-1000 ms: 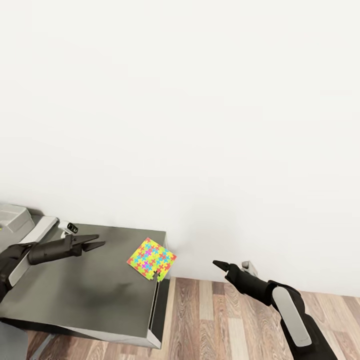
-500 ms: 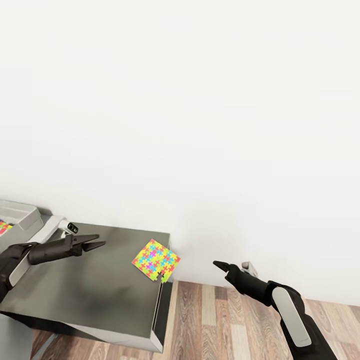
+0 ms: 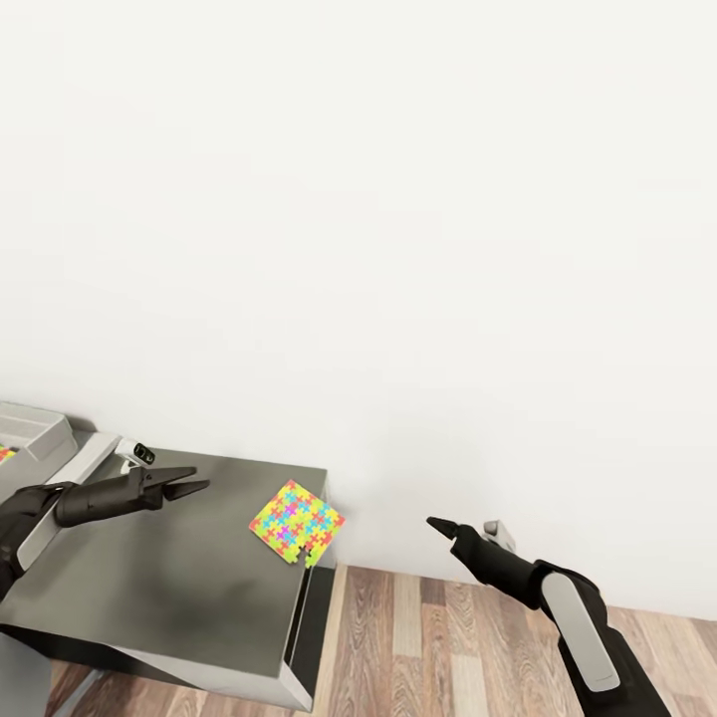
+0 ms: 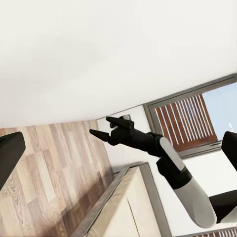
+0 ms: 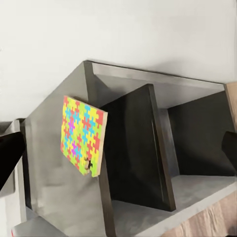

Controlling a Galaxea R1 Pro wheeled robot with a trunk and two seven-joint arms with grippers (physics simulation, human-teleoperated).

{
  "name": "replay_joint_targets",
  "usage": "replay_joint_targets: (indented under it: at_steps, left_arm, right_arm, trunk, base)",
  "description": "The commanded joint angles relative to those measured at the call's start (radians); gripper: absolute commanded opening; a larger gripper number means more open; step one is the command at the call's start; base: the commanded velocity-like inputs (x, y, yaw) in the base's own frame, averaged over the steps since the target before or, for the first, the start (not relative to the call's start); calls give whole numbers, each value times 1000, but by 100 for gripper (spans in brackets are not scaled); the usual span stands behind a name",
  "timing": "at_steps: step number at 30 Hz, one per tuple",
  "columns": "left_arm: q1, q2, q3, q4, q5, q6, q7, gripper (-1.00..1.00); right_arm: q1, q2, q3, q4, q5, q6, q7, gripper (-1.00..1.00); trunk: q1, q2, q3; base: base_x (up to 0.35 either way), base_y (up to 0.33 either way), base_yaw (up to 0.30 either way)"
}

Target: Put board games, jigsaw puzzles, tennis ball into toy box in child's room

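The jigsaw puzzle (image 3: pixel 297 523) overhangs the tabletop (image 3: pixel 149 588) corner at lower centre; my empty left hand (image 3: pixel 189 487), fingers slightly parted, could nudge it onto the floor.

A white wall (image 4: pixel 98 54) takes up most of this view, meeting a wood plank floor (image 4: pixel 54 163). The right tool (image 4: pixel 101 127) reaches across in front of them, its two dark fingers parted, on a black and white arm (image 4: pixel 182 182). Beyond it stands a window (image 4: pixel 185 121) with brown slats. A pale wooden edge (image 4: pixel 118 207) runs nearby.
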Motion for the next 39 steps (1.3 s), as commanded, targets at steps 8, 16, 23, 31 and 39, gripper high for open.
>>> replay_joint_targets:
  at_steps: [8,16,23,31,39]
  left_arm:
    - [-1,4,-5,0,3,11,-4,100]
    - [-1,5,-5,0,3,11,-4,100]
    - [-1,5,-5,0,3,11,-4,100]
    - [-1,6,-5,0,2,11,-4,100]
    - [-1,6,-5,0,2,11,-4,100]
  right_arm:
    - [-1,0,-4,44,3,1,6,100]
    - [-1,0,-2,50,2,1,8,100]
    - [-1,0,-3,50,4,1,8,100]
    - [-1,0,-2,50,4,1,8,100]
    - [-1,0,-2,50,4,-9,8,100]
  trunk:
    - [1,-2,2]
    - [1,-2,14]
    - [1,-2,26]
    - [1,-2,39]
    - [1,-2,52]
  base:
    - [0,-7,0]
    - [-51,0,0]
    - [-39,0,0]
    - [-3,0,0]
    - [0,0,0]
